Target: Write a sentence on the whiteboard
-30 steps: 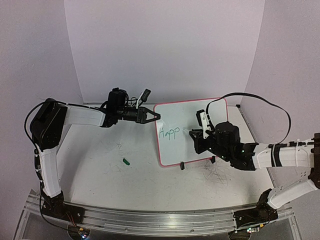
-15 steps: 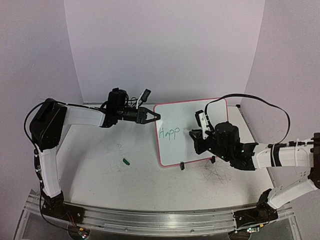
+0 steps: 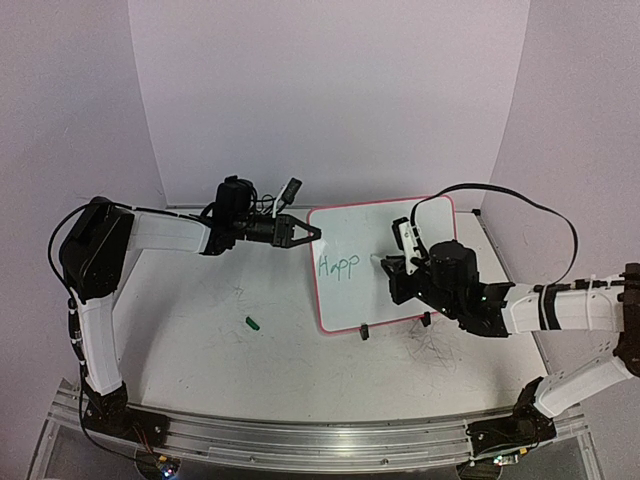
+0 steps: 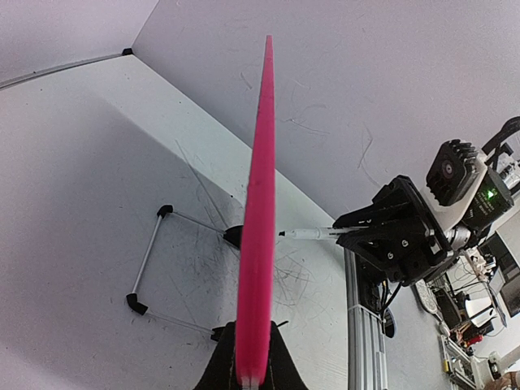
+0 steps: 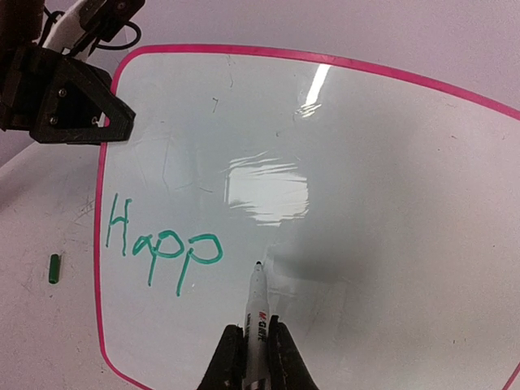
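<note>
Only "Happ" of the sentence (image 5: 162,244) is written, by the left edge of the whiteboard (image 5: 390,244); that edge is pinched by the left gripper (image 3: 308,232); the marker (image 5: 257,305) is clamped in the right gripper (image 5: 252,349); most lettering seemingly remains.

Green cap (image 3: 254,323) on scuffed white tabletop (image 3: 190,340); grey scribbles (image 3: 432,347) well apart.

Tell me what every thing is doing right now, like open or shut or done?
Whiteboard: propped up, left edge pinched.
Writing: green "Happ", not finished.
Marker: cap off, tip by the board.
Cap: lying on the table.
Left gripper: shut on the whiteboard.
Right gripper: shut on the marker.
</note>
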Controlling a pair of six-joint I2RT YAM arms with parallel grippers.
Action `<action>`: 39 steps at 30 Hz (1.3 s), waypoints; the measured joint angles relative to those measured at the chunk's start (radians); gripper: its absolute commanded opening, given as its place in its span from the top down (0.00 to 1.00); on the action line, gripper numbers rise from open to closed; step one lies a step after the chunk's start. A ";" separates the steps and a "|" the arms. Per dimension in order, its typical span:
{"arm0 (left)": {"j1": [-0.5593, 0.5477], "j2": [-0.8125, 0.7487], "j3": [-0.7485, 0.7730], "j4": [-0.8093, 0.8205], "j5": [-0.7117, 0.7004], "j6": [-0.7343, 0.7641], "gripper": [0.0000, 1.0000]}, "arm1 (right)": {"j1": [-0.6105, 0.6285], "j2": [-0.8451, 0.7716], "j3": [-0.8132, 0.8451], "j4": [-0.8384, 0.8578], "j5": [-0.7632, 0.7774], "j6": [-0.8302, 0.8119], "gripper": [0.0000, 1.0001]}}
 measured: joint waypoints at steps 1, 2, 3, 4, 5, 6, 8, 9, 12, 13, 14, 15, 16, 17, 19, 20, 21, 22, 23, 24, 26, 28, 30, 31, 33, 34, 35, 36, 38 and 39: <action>0.000 0.000 0.000 0.000 0.000 0.000 1.00 | 0.000 0.003 0.004 0.001 -0.008 0.000 1.00; 0.000 0.000 0.000 0.000 0.000 0.000 1.00 | 0.000 0.005 0.005 0.003 -0.015 -0.001 1.00; 0.000 0.000 0.000 0.000 0.000 0.000 1.00 | 0.000 0.005 0.005 0.004 -0.020 -0.001 1.00; 0.000 0.000 0.000 0.000 0.000 0.000 1.00 | 0.000 0.007 0.006 0.007 -0.025 -0.001 1.00; 0.000 0.000 0.000 0.000 0.000 0.000 1.00 | 0.000 0.009 0.007 0.009 -0.029 -0.001 1.00; 0.000 0.000 0.000 0.000 0.000 0.000 1.00 | 0.000 0.016 0.012 0.009 -0.031 -0.001 1.00; 0.000 0.000 0.000 0.000 0.000 0.000 1.00 | 0.000 0.033 0.026 0.010 -0.033 0.000 1.00; 0.000 0.000 0.000 0.000 0.000 0.000 1.00 | 0.000 0.044 0.033 0.012 -0.033 0.000 1.00; 0.000 0.000 0.000 0.000 0.000 0.000 1.00 | 0.000 0.064 0.043 0.023 -0.033 0.000 1.00; 0.000 0.000 0.000 0.000 0.000 0.000 1.00 | 0.000 0.066 0.043 0.024 -0.033 0.000 1.00; 0.000 0.000 0.000 0.000 0.000 0.000 1.00 | 0.000 0.068 0.045 0.027 -0.033 0.000 1.00; 0.000 0.000 0.000 0.000 0.000 0.000 1.00 | 0.000 0.070 0.049 0.028 -0.033 0.000 1.00; 0.000 0.000 0.000 0.000 0.000 0.000 1.00 | 0.000 0.072 0.051 0.031 -0.033 0.000 1.00; 0.000 0.000 0.000 0.000 0.000 0.000 1.00 | 0.000 0.072 0.054 0.033 -0.033 0.000 1.00; 0.000 0.000 0.000 0.000 0.000 0.000 1.00 | 0.000 0.072 0.056 0.040 -0.032 0.001 1.00; 0.000 0.000 0.000 0.000 0.000 0.000 1.00 | 0.000 0.072 0.057 0.041 -0.031 0.001 1.00; 0.000 0.000 0.000 0.000 0.000 0.000 1.00 | 0.000 0.073 0.057 0.041 -0.029 0.002 1.00; 0.000 0.000 0.000 0.000 0.000 0.000 1.00 | 0.000 0.075 0.058 0.042 -0.026 0.002 1.00; 0.000 0.000 0.000 0.000 0.000 0.000 1.00 | 0.000 0.080 0.059 0.042 -0.020 0.004 1.00; 0.000 0.000 0.000 0.000 0.000 0.000 1.00 | 0.000 0.086 0.060 0.041 -0.015 0.006 1.00; 0.000 0.000 0.000 -0.001 -0.002 -0.002 1.00 | 0.000 0.099 0.064 0.037 -0.007 0.010 1.00; 0.000 0.000 0.000 -0.001 -0.004 -0.002 1.00 | 0.002 0.102 0.065 0.036 0.001 0.015 1.00; -0.001 0.000 0.000 -0.001 -0.005 -0.002 1.00 | 0.003 0.102 0.066 0.035 0.005 0.019 1.00; -0.001 0.000 0.000 -0.001 -0.005 -0.002 1.00 | 0.003 0.101 0.066 0.034 0.005 0.020 1.00; -0.001 0.000 0.000 -0.001 -0.004 -0.002 1.00 | 0.003 0.097 0.066 0.031 0.004 0.020 1.00; -0.001 0.000 0.000 0.000 -0.004 -0.002 1.00 | 0.003 0.093 0.066 0.026 0.003 0.020 1.00; -0.001 0.000 0.000 0.000 -0.004 -0.001 1.00 | 0.003 0.086 0.066 0.020 0.002 0.020 1.00; -0.001 0.000 0.000 0.000 -0.004 -0.001 1.00 | 0.002 0.077 0.065 0.016 -0.002 0.020 1.00; -0.001 0.000 0.000 0.000 -0.004 -0.001 1.00 | 0.001 0.060 0.065 0.013 -0.010 0.023 1.00; -0.001 0.000 0.000 0.000 -0.004 -0.001 1.00 | 0.001 0.052 0.064 0.013 -0.015 0.024 1.00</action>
